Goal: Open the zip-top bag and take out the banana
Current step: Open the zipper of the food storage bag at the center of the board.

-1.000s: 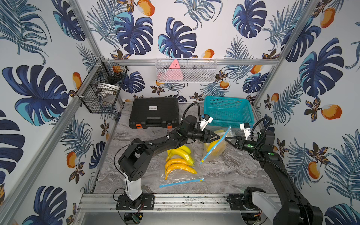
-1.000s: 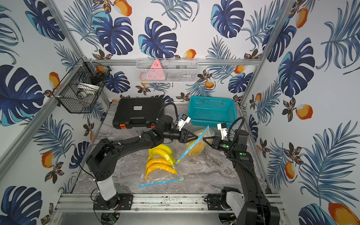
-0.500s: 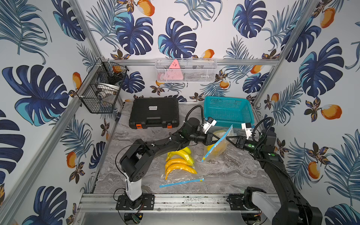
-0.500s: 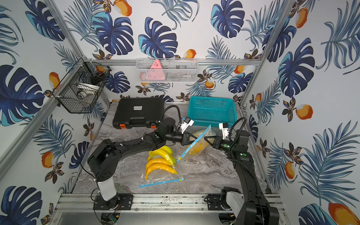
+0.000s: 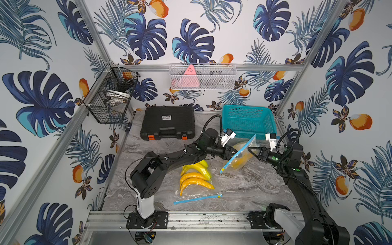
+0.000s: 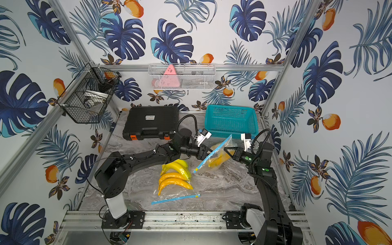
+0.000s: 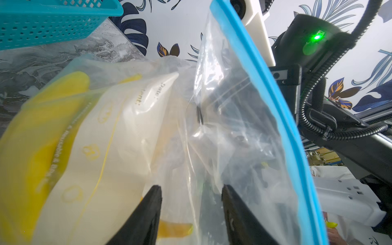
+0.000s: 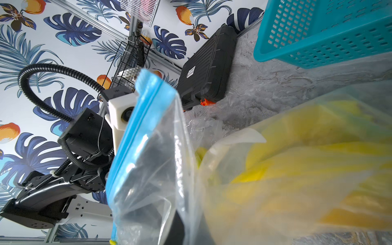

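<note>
Clock read in a top view, from my left gripper (image 5: 234,153). The zip-top bag (image 5: 241,158) stands at 3 o'clock, right against the tips. Its blue zip strip (image 5: 237,154) runs from 1 to 7 o'clock. My left fingers (image 7: 148,212) are about half apart with clear film between them, nothing clamped. My right gripper (image 5: 251,151) is closed on the bag's far side and holds it up. The banana (image 7: 31,137) lies inside, beyond the film, its long axis roughly along the strip. The left arm is nearer the mouth. I cannot tell if the seal is parted.

2 top views look down; wrist views crowd the bag (image 7: 233,127).
</note>
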Robot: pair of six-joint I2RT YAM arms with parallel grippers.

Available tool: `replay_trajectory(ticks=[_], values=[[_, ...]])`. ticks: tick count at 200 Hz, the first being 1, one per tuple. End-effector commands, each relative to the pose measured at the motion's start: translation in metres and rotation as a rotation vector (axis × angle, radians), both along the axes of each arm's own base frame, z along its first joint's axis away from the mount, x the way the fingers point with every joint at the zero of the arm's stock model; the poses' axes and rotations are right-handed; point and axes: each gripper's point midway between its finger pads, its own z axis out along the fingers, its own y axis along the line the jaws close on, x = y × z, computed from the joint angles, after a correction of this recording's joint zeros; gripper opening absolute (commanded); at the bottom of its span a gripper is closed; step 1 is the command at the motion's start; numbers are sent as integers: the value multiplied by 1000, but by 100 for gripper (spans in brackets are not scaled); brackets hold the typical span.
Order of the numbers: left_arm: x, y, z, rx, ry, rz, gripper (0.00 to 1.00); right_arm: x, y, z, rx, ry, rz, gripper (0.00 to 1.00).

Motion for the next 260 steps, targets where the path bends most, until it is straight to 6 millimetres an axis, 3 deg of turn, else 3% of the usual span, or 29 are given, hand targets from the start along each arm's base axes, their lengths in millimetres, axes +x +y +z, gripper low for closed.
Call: replay_trajectory(ticks=[1,39,56,67,98,149,167,181,209,260], values=[[-10,-3,-11,34,-1,-34,53,5,0,12,3,-63,-2,0],[-13,-3,-24,75,16,-34,53,6,-1,14,15,-77,-6,0],[-12,-6,-24,73,25,-44,48,7,-2,14,17,-75,-18,0],[-12,-8,-24,63,36,-47,40,7,-2,14,26,-79,-23,0],[-9,-19,-15,-10,52,-38,0,7,-2,13,58,-79,-37,0],[-2,-22,-4,-38,29,-4,0,2,-2,1,20,-32,-26,0],[8,-14,0,-13,-4,36,0,0,-3,-7,-28,9,-21,11],[19,-5,6,-12,-10,64,0,-1,-4,-12,-53,36,-24,37],[28,1,11,-7,-24,75,0,-6,-3,-12,-52,46,-17,54],[30,-2,18,-34,-21,63,0,-12,0,-17,-40,61,-6,60]])
